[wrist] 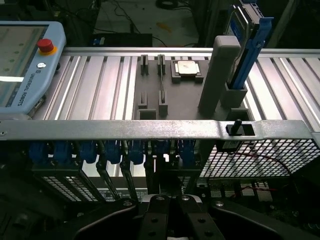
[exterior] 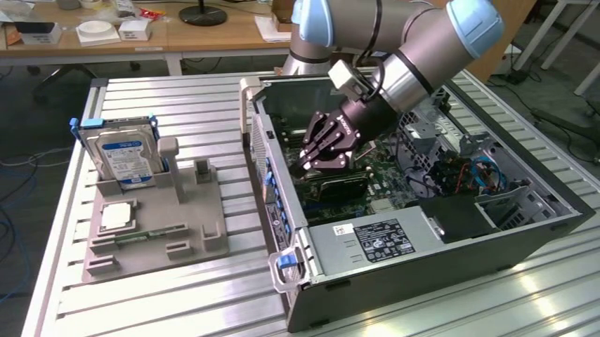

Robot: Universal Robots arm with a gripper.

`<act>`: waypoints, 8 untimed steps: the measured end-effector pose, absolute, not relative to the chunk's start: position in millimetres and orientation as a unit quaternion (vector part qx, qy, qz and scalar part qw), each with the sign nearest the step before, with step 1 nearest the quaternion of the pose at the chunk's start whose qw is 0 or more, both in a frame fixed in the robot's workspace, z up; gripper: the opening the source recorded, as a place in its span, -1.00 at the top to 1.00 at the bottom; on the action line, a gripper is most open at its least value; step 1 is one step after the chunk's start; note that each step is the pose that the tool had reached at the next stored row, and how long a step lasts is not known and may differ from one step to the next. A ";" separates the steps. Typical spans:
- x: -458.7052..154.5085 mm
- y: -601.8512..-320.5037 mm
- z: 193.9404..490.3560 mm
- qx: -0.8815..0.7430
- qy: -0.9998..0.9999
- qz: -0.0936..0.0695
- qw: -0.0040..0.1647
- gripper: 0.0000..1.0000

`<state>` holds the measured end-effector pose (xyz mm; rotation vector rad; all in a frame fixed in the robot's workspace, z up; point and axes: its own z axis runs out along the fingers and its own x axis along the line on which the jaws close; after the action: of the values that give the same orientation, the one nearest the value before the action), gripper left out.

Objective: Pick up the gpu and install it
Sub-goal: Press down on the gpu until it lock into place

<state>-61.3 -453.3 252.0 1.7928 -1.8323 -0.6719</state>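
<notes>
Sitting open at the exterior view's lower right, one computer case (exterior: 422,260) contains the one gpu (exterior: 339,187) at centre, under one gripper (exterior: 324,163) with fingers closed together. Farther left, one grey tray (exterior: 178,235) carries one hard drive (exterior: 125,156), one processor chip (exterior: 118,215), one memory stick (exterior: 150,234).

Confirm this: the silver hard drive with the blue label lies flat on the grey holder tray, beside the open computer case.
Not flat. In the exterior view the silver hard drive with the blue label stands upright in its slot on the grey holder tray, beside the open computer case.

ribbed alu table (exterior: 187,281), matt plastic tray (exterior: 159,232)
</notes>
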 end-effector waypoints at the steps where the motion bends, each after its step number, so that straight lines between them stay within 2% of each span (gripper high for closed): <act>1: -61.3 -453.3 251.1 0.656 -0.671 -0.246 0.243 0.80; 8: -66.1 -453.4 249.3 0.656 -0.671 -0.246 0.244 0.80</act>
<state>-66.1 -453.4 249.3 1.7923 -1.8318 -0.6722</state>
